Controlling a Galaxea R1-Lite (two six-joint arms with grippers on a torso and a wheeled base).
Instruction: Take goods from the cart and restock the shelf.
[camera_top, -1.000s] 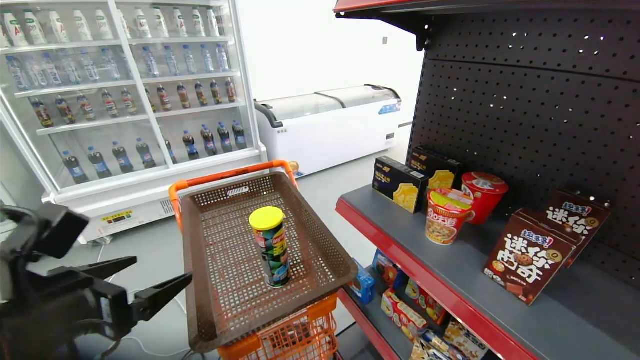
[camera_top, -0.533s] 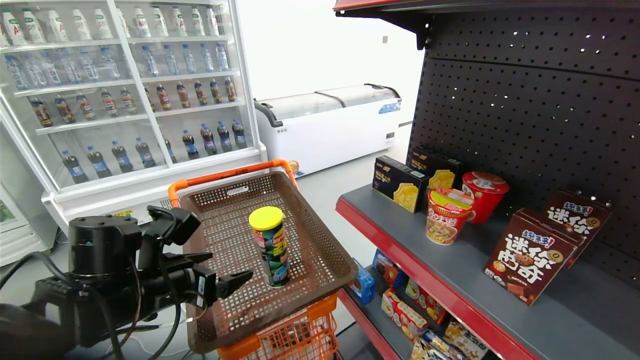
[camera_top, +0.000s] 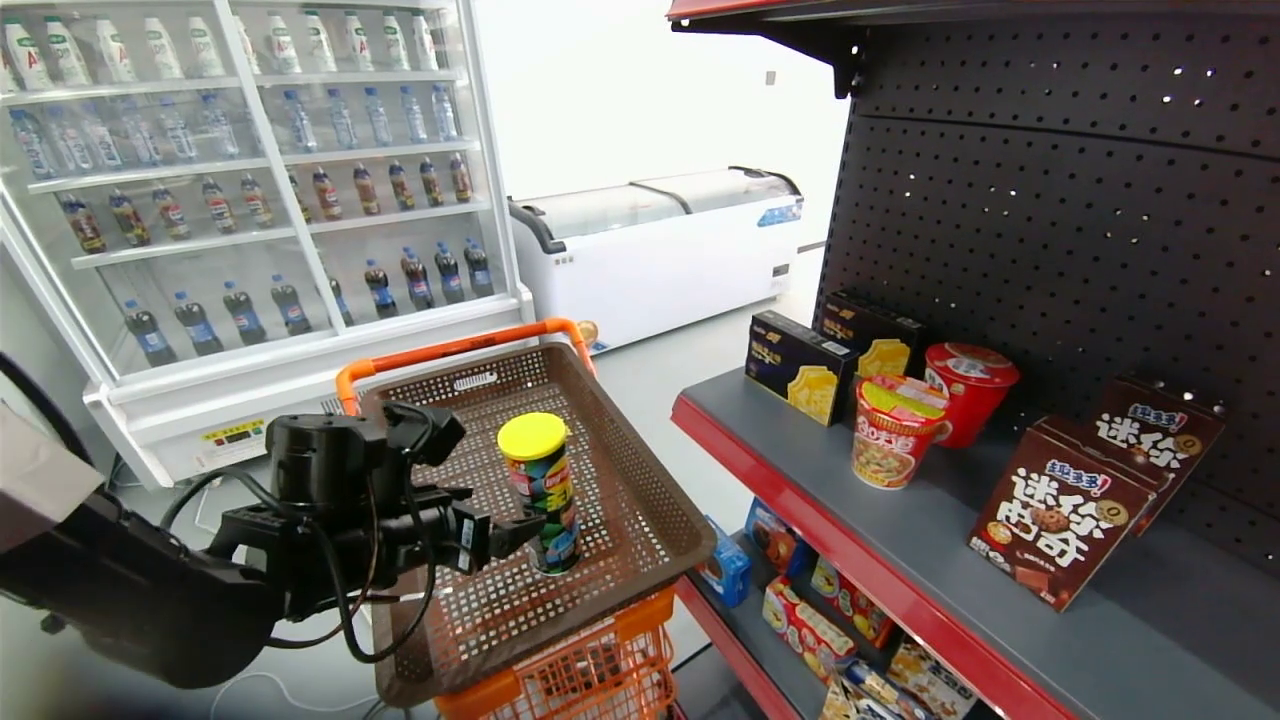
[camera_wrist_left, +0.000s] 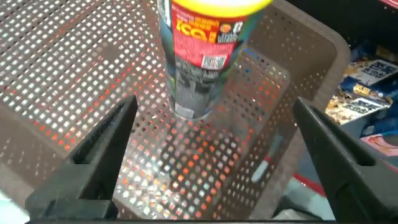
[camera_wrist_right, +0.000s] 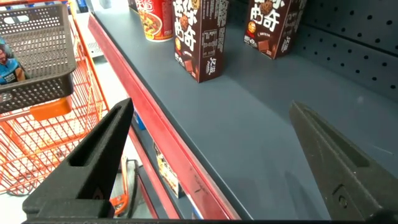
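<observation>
A tall chip can (camera_top: 543, 492) with a yellow lid stands upright in the brown perforated basket (camera_top: 640, 500) on top of the orange cart (camera_top: 590, 670). My left gripper (camera_top: 512, 524) is open at the basket's near-left side, its fingertips just short of the can's lower half. In the left wrist view the can (camera_wrist_left: 202, 56) stands ahead between the spread fingers (camera_wrist_left: 93, 168), untouched. My right gripper (camera_wrist_right: 211, 168) is open and holds nothing, hovering over a bare stretch of the grey shelf (camera_wrist_right: 249, 124).
The shelf (camera_top: 800, 450) holds dark boxes (camera_top: 800, 366), two cup noodles (camera_top: 893, 430) and brown cookie boxes (camera_top: 1055, 515). A red lip (camera_top: 850, 560) edges it, with snack packs on the lower shelf (camera_top: 810, 620). A drinks fridge (camera_top: 250, 200) and chest freezer (camera_top: 660, 250) stand behind the cart.
My left arm has swung in from the far left over the basket's edge, bringing its open gripper right up to the can. The can and cart have stayed put.
</observation>
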